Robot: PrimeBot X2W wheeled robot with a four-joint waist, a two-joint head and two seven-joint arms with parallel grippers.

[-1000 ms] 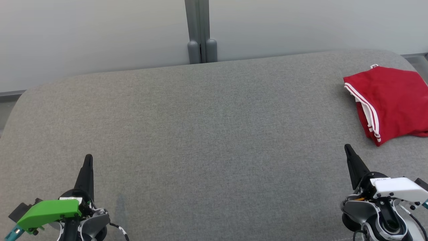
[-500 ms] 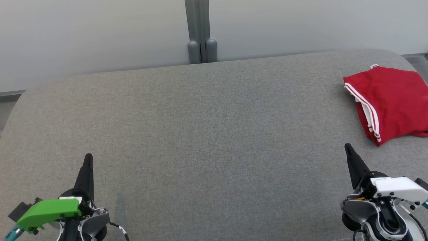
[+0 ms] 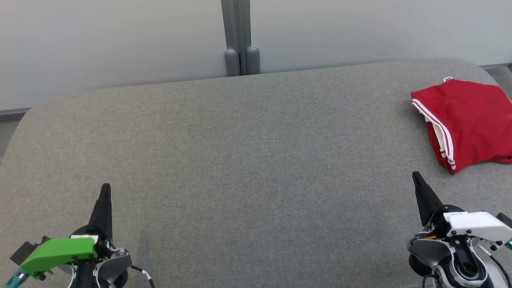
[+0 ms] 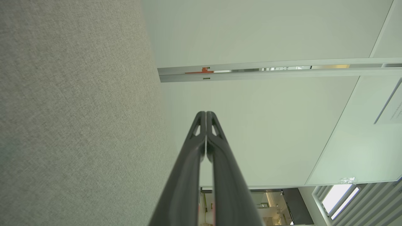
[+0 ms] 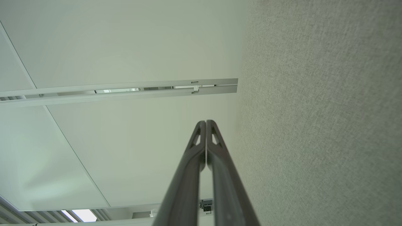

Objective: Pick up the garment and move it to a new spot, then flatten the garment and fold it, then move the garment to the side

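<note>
**Both end effectors pinched tight, garment folded at the far right**

On my screen the garment [image 3: 470, 120] is a red piece with white stripes along one edge. It lies folded on the grey bench [image 3: 248, 160], far over on the right, close to the bench's rounded far corner. The right edge of the head view cuts off part of it. A small white loop pokes out at its far corner.

My left end effector [image 3: 105, 188] sits at the lower left with a green cover behind the fingers. Its two fingers are pressed together into one dark point with nothing between them. In the left wrist view I see them meeting at the tips, with grey fabric to one side and pale wall beyond.

My right end effector [image 3: 416, 175] sits at the lower right under a white cover, likewise narrowed to a point and empty. Its tip is near the garment's nearest corner but apart from it, with bare fabric between. The left one is well apart from the garment.

Behind the bench stands a pale wall [image 3: 120, 40] with a grey post [image 3: 239, 36] at its middle.
</note>
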